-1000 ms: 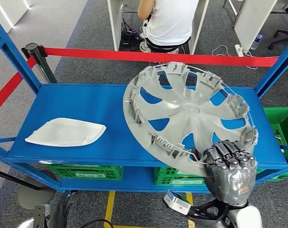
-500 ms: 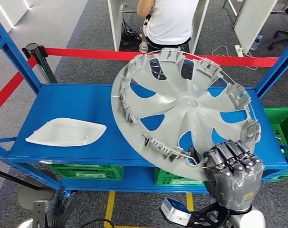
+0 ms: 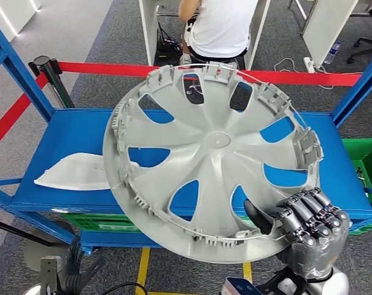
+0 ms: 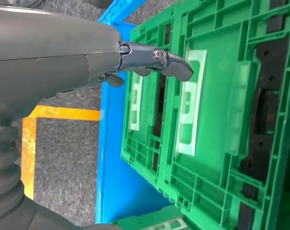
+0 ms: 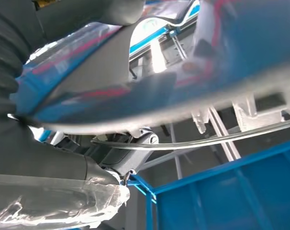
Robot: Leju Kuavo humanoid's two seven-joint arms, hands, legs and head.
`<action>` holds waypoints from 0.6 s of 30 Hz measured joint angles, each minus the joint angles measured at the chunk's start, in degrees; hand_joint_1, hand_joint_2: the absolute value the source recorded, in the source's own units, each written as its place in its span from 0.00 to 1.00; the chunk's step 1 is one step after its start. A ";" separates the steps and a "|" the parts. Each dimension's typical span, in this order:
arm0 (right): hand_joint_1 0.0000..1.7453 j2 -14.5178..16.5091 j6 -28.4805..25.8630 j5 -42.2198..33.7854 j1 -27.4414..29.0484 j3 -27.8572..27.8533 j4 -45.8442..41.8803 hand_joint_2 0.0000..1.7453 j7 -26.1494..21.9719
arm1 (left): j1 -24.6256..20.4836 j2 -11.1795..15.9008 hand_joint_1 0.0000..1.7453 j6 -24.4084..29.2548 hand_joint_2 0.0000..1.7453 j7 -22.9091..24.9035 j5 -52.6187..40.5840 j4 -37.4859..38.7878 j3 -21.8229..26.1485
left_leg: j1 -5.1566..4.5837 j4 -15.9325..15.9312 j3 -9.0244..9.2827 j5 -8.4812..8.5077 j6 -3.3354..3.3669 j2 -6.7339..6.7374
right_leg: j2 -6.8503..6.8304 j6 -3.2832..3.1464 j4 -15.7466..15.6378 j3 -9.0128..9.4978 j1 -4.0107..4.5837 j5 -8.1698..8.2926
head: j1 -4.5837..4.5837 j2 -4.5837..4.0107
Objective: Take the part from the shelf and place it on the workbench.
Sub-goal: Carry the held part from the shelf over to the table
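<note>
Hubcap [image 3: 212, 160] — grey, its ribbed inner face up — hung tilted over the blue shelf [image 3: 73, 132], gripped at its near rim by the right hand [image 3: 309, 230]. Left hand [image 4: 100, 62] held nothing — fingers slightly bent, beside green crates [image 4: 216, 120].

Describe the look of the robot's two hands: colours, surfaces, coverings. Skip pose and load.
The right hand has dark grey segmented fingers with glossy knuckles, and its back is wrapped in shiny, crinkled clear film over grey; below it sits a white rounded wrist. The left hand has a smooth matte grey shell, a black ribbed cover behind it, and dark metallic fingers with small screws.
</note>
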 joint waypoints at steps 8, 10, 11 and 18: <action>1.00 0.62 -0.01 0.49 0.32 -1.32 -0.08 1.00 0.04 | 0.23 -0.25 0.00 0.94 1.00 0.00 -0.02 -0.96 -1.16 | 0.57 -0.63 0.23 0.62 0.55 0.28 | -0.13 0.71 15.29 -7.09 -0.06 -5.73 | 0.39 0.00; 1.00 0.62 -0.01 0.50 0.37 -1.39 -0.16 1.00 0.04 | 0.25 -0.26 0.00 1.05 1.00 0.00 -0.04 -1.14 -1.56 | 0.82 -0.33 0.15 0.65 0.06 0.20 | -0.13 0.99 7.97 -3.63 -0.20 -1.76 | 0.41 0.00; 1.00 0.63 -0.01 0.49 0.37 -1.40 -0.22 1.00 0.04 | 0.25 -0.22 0.00 1.08 1.00 0.01 -0.06 -1.30 -1.68 | 0.82 -0.15 -0.01 0.71 -0.34 0.14 | 0.01 0.95 4.74 -2.00 -0.19 -0.44 | 0.51 0.00; 1.00 1.09 -0.03 0.48 0.46 -1.84 -0.49 1.00 0.04 | 0.52 -0.12 0.00 1.15 1.00 -0.01 -0.18 -1.86 -1.94 | 0.86 2.96 -2.27 -1.43 -2.77 0.10 | 0.19 -2.14 2.50 -2.93 -0.11 1.69 | 0.22 0.02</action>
